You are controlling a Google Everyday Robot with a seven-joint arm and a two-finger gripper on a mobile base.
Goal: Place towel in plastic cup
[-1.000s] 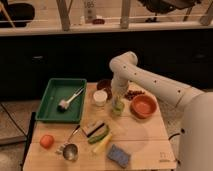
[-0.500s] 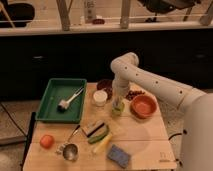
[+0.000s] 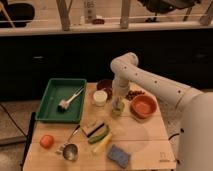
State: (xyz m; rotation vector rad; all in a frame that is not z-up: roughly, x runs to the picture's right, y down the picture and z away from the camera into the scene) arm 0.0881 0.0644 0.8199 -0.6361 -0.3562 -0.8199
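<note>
My gripper [image 3: 118, 102] hangs from the white arm over the middle of the wooden table [image 3: 145, 137], pointing straight down. Directly below it stands a small, pale, see-through plastic cup [image 3: 118, 109], and the gripper's tip reaches down to the cup's mouth. Something pale and yellowish shows at the cup's mouth under the gripper; I cannot tell if it is the towel. No towel shows plainly anywhere else on the table.
A white cup [image 3: 100, 97] and a dark bowl [image 3: 105, 84] stand left of the gripper, and an orange bowl [image 3: 143, 106] to its right. A green tray [image 3: 52, 102] holds a brush [image 3: 70, 100]. Near the front lie a blue sponge [image 3: 119, 156], a metal scoop [image 3: 70, 150] and an orange fruit [image 3: 46, 141].
</note>
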